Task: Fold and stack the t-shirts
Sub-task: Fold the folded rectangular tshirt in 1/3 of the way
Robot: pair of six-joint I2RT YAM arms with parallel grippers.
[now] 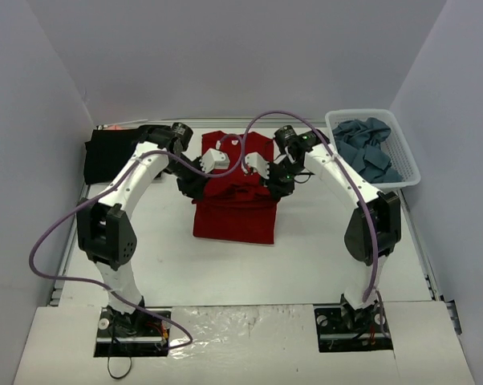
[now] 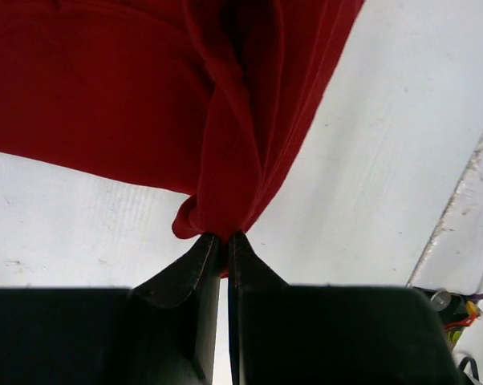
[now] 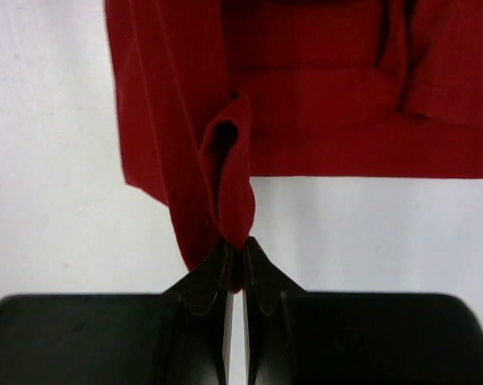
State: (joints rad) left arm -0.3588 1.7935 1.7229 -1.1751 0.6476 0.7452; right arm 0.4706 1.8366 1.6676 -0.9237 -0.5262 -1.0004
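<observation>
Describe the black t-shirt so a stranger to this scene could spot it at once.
Look at the white table and go to its far left corner. A black t-shirt lies flat there. It is the only black cloth: the dark red t-shirt sits mid-table, and the blue-grey t-shirts fill the white basket at far right.

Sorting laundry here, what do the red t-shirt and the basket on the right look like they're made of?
The red t-shirt looks like soft matte cloth, possibly cotton: it bunches into folds where pinched. The basket seems rigid white plastic, with lattice walls.
</observation>
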